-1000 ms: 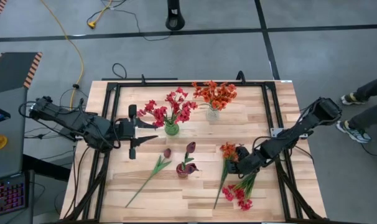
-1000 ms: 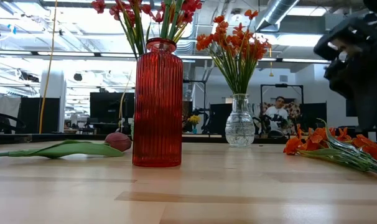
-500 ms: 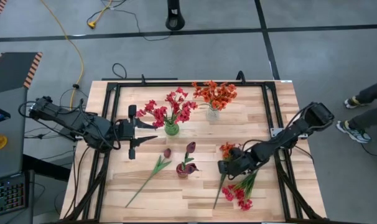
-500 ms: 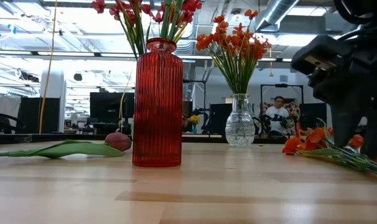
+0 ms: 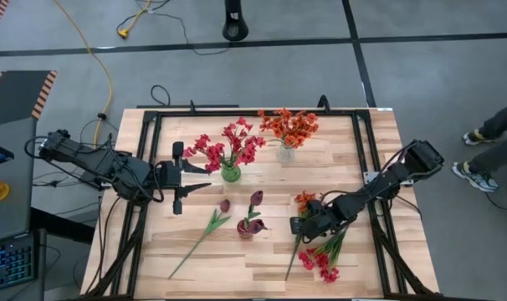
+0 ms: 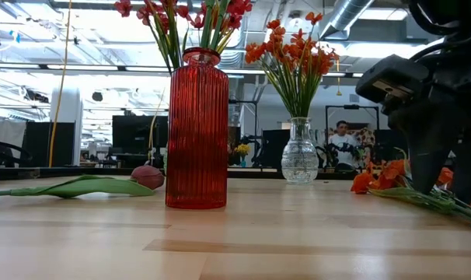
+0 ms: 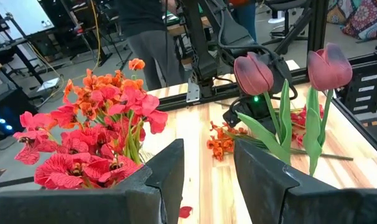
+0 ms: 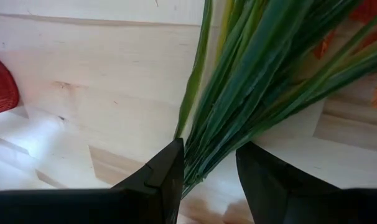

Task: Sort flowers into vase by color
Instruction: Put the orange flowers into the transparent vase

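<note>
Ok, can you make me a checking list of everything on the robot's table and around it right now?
Surface: wooden table, black frame around it.
Job's things: pinkish-red flowers in green vase; orange flowers in clear vase; maroon tulip in red vase; loose maroon tulip, orange stem and pinkish-red stem lying flat.
Clutter: nothing seen.
Hands: left hand open, beside the green vase; right hand open, down over the loose orange stem's stalks.
Cables: yellow cable on the floor.
Surroundings: person's shoes at right; seated person far behind.
</note>
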Available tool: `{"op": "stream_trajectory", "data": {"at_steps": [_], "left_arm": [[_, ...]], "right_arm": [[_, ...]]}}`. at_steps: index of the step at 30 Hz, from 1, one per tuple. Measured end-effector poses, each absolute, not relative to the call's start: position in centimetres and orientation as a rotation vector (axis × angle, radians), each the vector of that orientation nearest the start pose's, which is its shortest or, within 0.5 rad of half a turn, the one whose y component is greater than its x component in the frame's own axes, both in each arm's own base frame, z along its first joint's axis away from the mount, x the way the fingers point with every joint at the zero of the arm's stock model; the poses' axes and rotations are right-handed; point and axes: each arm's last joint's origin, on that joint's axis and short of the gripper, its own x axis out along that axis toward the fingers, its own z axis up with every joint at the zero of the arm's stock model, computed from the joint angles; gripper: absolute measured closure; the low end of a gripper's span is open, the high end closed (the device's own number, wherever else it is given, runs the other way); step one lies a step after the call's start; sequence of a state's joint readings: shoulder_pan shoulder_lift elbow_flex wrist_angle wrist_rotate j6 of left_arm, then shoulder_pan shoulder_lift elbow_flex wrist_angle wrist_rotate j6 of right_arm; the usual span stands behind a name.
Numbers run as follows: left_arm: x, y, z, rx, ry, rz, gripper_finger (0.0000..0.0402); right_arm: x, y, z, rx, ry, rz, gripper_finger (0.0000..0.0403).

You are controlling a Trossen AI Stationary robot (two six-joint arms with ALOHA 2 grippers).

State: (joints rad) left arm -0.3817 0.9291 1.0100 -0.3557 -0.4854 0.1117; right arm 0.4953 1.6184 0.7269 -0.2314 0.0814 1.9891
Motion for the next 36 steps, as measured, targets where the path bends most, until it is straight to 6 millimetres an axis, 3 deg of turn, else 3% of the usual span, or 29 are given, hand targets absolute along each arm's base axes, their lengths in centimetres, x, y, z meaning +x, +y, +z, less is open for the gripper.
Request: {"op": "stream_trajectory", "data": {"at_steps": [7, 18, 24, 30, 36], "left_arm": [[18.2, -5.9, 36.9, 0.226, 0.255, 0.089, 0.0273], [18.2, -5.9, 36.9, 0.249, 0.255, 0.086, 0.0273], [17.9, -5.7, 37.2, 0.244, 0.241, 0.088, 0.0273], [16.6, -5.2, 37.5, 0.235, 0.230, 0.086, 0.0273], [16.1, -5.0, 34.8, 0.205, 0.187, 0.094, 0.0274]], "right_arm": [[24.3, 12.7, 12.7, 1.408, 0.999, -0.768, 0.0247], [24.2, 12.4, 12.5, 1.372, 1.015, -0.796, 0.0363], [24.1, 12.3, 12.7, 1.330, 1.021, -0.757, 0.0367], [23.6, 11.7, 15.0, 1.243, 0.902, -0.683, 0.0360], [22.6, 10.5, 19.5, 1.097, 0.663, -0.567, 0.0366]]}}
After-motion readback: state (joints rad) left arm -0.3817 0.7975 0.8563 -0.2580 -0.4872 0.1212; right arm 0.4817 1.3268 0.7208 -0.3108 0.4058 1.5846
